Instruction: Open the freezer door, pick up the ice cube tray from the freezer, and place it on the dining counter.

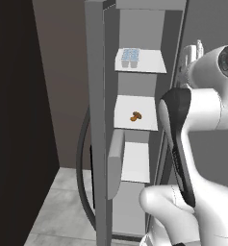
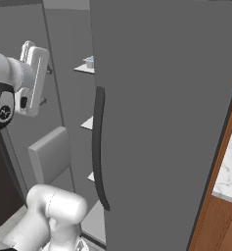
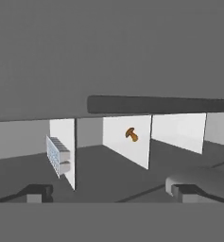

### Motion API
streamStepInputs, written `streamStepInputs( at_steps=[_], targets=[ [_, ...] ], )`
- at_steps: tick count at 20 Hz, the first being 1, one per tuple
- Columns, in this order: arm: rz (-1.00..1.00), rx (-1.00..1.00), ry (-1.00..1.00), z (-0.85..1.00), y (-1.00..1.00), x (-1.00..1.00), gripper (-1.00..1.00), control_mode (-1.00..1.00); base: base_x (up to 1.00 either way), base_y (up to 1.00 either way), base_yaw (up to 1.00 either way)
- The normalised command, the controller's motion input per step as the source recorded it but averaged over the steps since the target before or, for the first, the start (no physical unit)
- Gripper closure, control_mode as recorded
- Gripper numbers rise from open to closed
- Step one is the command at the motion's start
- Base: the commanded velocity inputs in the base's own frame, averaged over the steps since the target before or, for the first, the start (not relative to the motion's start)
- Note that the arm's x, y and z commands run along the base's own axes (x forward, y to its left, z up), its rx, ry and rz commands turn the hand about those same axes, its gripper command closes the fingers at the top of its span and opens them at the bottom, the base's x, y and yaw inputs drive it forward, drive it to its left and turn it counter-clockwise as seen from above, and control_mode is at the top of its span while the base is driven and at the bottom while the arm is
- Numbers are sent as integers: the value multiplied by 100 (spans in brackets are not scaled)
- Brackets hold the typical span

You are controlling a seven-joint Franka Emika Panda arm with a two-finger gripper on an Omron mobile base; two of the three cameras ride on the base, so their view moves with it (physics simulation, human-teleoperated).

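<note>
The hand [image 2: 34,78] is seen raised at upper left, with nothing held. To its right, the freezer [image 2: 68,88] stands open, and white shelves [image 2: 88,122] are seen past the hand. On the top shelf, level with the hand, the ice cube tray [image 2: 90,62] is partly hidden by a plain grey door [image 2: 166,122] with a dark curved handle [image 2: 98,147]. Far right and lower, the marble dining counter [image 2: 230,169] is seen.

Base views flank freezer [image 1: 134,120], hand view rolled, seemingly close
</note>
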Motion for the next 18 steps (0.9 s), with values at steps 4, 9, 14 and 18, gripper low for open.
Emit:
streamStepInputs(
  at_steps=[4, 9, 14, 18],
  targets=[
    [7, 9, -16, 0, -16, 40, -100, -100, 0, 0, 0],
    [8, 0, -15, 0, 0, 41, -100, -100, 0, 0, 0],
    [9, 0, -3, 14, 0, 56, -100, -100, 0, 0, 0],
    [6, 0, 0, 25, 0, 36, -100, -100, 0, 0, 0]
  ],
)
